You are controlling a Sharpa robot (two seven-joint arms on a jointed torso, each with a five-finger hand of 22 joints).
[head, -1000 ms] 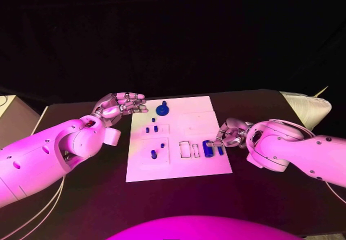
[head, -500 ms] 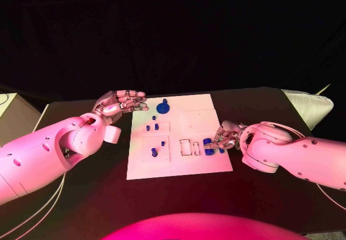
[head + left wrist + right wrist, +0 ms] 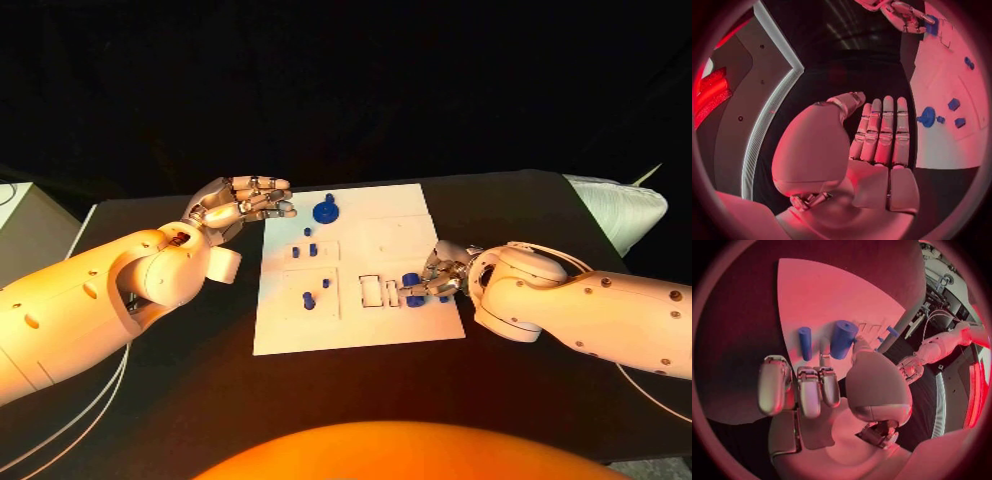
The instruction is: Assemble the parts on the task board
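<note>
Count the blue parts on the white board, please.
8: round knob at the far edge; three small pegs nearer; two pins nearer still; large cylinder and thin cylinder at the right hand. Others may be hidden.

Black table (image 3: 361, 385), dark backdrop behind, pale furniture at both sides

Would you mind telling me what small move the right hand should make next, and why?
Probably close the fingers on the larger blue cylinder. The right hand sits at the task board edge with fingertips right at that cylinder, apparently not yet gripping it; the left hand waits off the board.
</note>
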